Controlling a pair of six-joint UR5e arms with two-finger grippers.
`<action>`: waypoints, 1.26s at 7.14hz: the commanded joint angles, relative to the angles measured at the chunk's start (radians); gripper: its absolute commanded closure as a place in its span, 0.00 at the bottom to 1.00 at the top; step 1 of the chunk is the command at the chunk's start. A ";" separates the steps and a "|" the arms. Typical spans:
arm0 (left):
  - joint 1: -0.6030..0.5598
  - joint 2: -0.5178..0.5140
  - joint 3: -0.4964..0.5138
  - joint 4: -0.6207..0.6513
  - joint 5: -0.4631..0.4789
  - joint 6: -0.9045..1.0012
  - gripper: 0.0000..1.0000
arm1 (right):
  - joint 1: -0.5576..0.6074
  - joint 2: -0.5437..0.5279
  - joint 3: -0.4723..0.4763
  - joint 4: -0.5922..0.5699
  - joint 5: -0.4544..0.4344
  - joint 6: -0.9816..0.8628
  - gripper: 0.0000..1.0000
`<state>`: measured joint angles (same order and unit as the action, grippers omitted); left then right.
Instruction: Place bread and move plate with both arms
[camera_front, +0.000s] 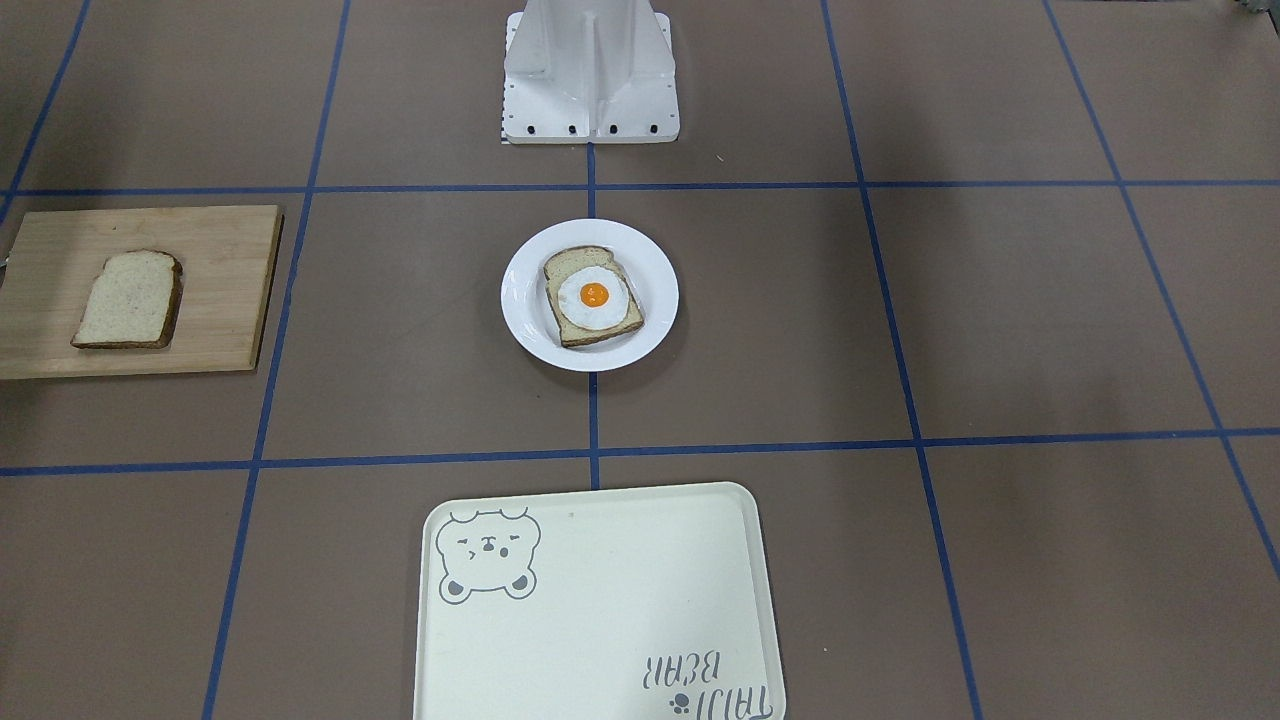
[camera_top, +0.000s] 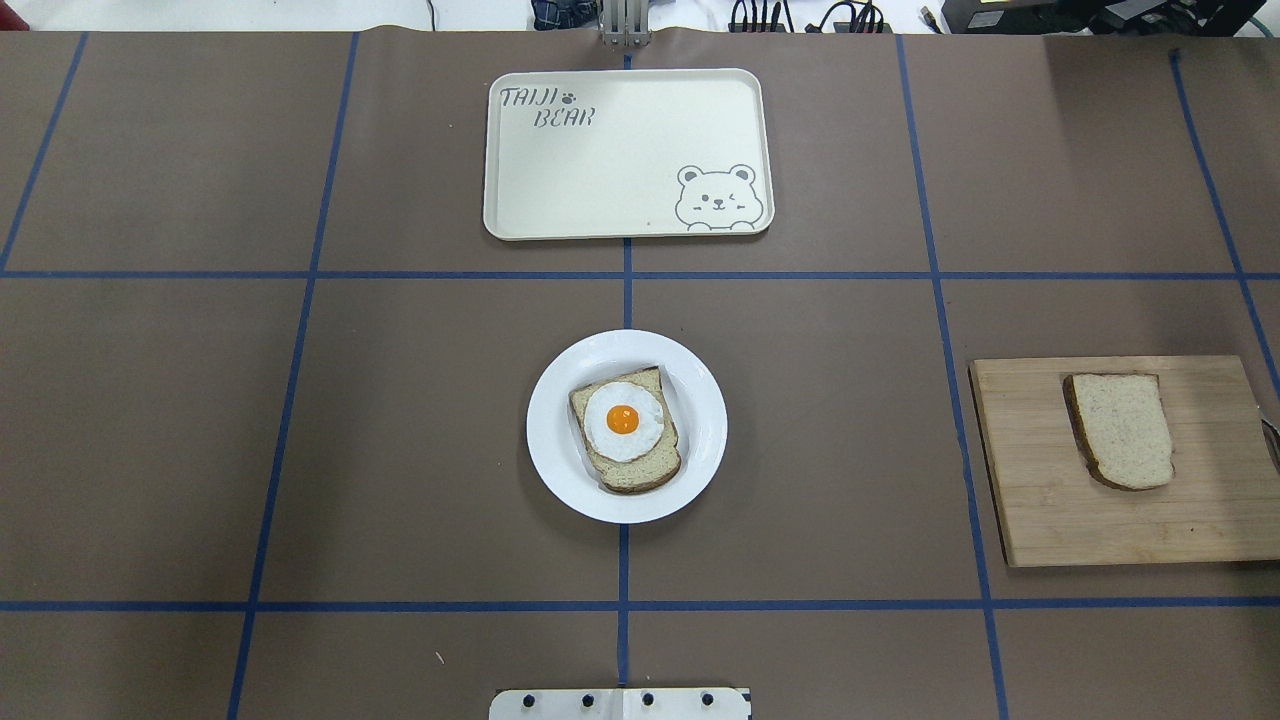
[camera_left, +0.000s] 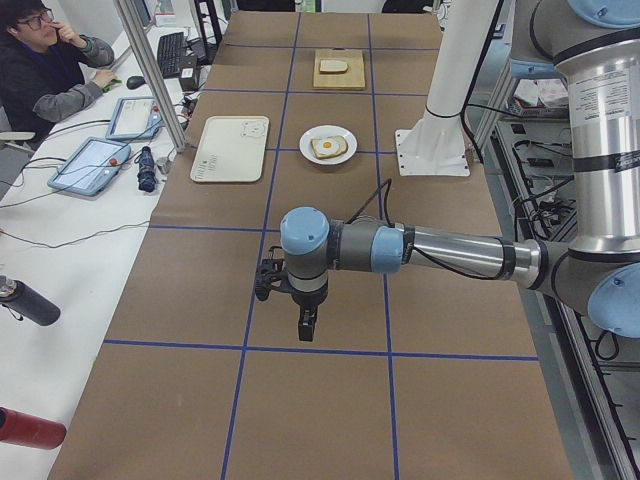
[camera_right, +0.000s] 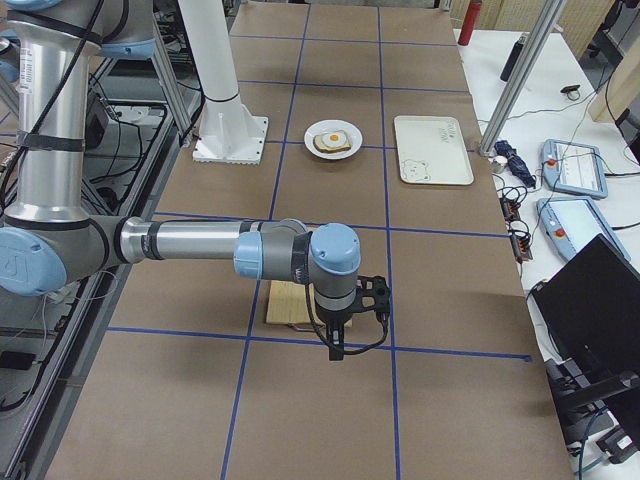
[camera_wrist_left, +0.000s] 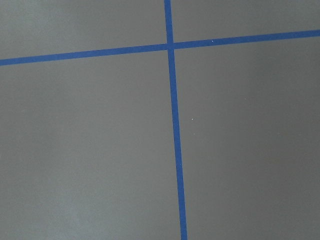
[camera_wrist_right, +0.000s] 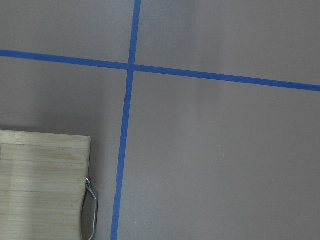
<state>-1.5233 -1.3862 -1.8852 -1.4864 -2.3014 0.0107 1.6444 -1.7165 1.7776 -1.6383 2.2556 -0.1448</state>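
Observation:
The bare bread (camera_front: 128, 300) (camera_top: 1122, 430) lies on a wooden cutting board (camera_front: 220, 290) (camera_top: 1040, 480) on the robot's right side. The white plate (camera_front: 520, 300) (camera_top: 545, 430) sits at the table's middle and carries a slice topped with a fried egg (camera_front: 593, 295) (camera_top: 623, 425). My left gripper (camera_left: 305, 325) hangs over bare table far from the plate, seen only in the exterior left view; I cannot tell whether it is open or closed. My right gripper (camera_right: 335, 345) hovers just beyond the board's outer end (camera_right: 285, 305); I cannot tell whether it is open or closed. The arm hides the bread in that view.
A cream tray (camera_front: 600, 620) (camera_top: 620, 160) with a bear drawing lies across from the plate, on the operators' side. The white base stand (camera_front: 590, 70) is behind the plate. The board's metal handle (camera_wrist_right: 92, 210) shows below the right wrist. A person (camera_left: 50, 70) sits at a side desk.

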 joint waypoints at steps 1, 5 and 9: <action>0.000 -0.001 -0.009 0.000 -0.001 0.000 0.01 | 0.000 0.000 0.006 0.000 0.002 -0.007 0.00; 0.000 -0.010 -0.031 -0.023 0.010 -0.003 0.01 | 0.002 0.019 0.068 0.035 0.004 -0.007 0.00; -0.011 -0.069 -0.006 -0.272 0.007 -0.017 0.01 | 0.002 0.038 0.029 0.239 0.025 0.083 0.00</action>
<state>-1.5323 -1.4263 -1.9072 -1.6812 -2.2957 -0.0019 1.6460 -1.6836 1.8147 -1.4310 2.2645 -0.0928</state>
